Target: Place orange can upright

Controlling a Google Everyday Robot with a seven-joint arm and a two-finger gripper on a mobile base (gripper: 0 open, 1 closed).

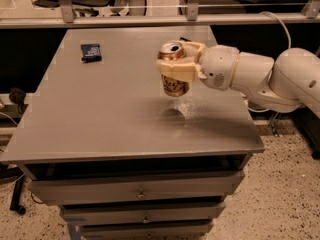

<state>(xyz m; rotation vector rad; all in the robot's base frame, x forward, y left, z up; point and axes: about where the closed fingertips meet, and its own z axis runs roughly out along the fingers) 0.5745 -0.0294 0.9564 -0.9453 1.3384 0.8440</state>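
Observation:
The orange can (pixel 173 83) is a shiny orange-gold drink can with a silver top. It is upright and held in the air a little above the grey table (pixel 100 114), right of the middle. My gripper (pixel 181 64) reaches in from the right on a white arm. Its cream fingers (pixel 177 72) are shut around the can's upper part. The can's shadow lies on the table right below it.
A small dark blue packet (pixel 91 52) lies at the far left of the table. The table has drawers (pixel 140 193) below its front edge. A rail with metal posts (pixel 65 4) runs behind the table. The floor lies to the right.

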